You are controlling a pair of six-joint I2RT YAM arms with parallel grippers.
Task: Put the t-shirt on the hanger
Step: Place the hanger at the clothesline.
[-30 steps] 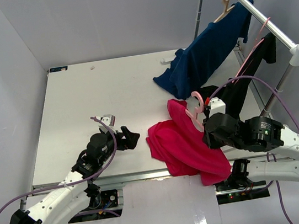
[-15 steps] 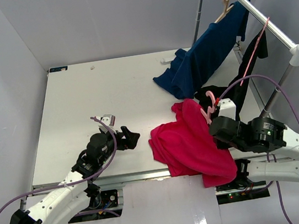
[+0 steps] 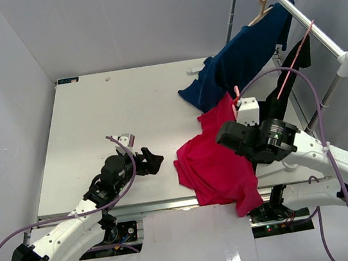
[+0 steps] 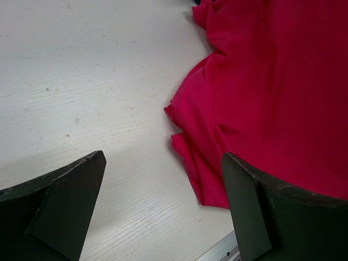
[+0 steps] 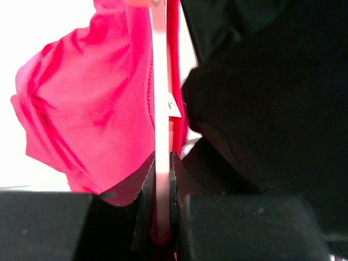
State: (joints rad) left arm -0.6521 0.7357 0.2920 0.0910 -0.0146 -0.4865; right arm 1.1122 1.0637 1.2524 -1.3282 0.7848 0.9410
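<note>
Two grippers we see: the right gripper (image 5: 162,182) clamps the thin pale-pink hanger (image 5: 160,109). The crumpled crimson t-shirt (image 3: 215,167), white label showing, lies against it, near right on the table (image 3: 94,116). The left gripper (image 4: 163,157) gapes wide, empty.

Readable text: none in any view.
White label (image 5: 173,106): sewn on the t-shirt (image 5: 92,98), just above the right hand (image 5: 161,187), beside the hanger (image 5: 160,109).
Label marking: one dark speck, too small to read.
</note>
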